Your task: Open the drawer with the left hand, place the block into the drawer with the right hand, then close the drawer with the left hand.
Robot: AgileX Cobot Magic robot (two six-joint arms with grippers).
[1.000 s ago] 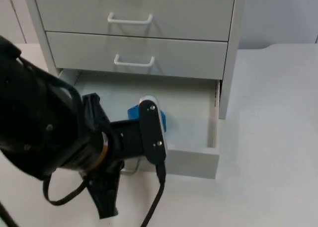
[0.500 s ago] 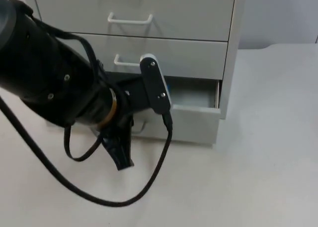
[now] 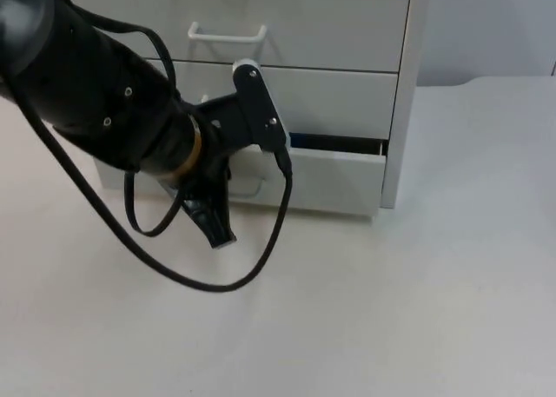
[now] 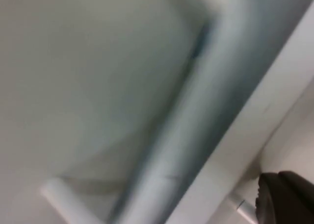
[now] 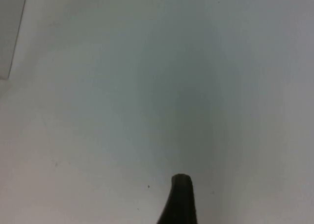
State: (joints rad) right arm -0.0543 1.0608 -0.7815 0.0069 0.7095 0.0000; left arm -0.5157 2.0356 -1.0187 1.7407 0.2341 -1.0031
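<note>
Left arm [image 3: 113, 110] covers the left half of the bottom drawer [image 3: 334, 180], part of the handle included. Left gripper [image 3: 208, 210]: one finger seen, grip state unreadable. Drawer interior is hidden behind the narrow remaining gap; block not discernible. Cabinet [image 3: 408, 84] top cut off at far edge. Left wrist view smeared by motion.

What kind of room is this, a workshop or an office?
Probably a test bench in a lab: a small white drawer cabinet stands on a plain white table before a grey partition wall, with a black robot arm working at it.
</note>
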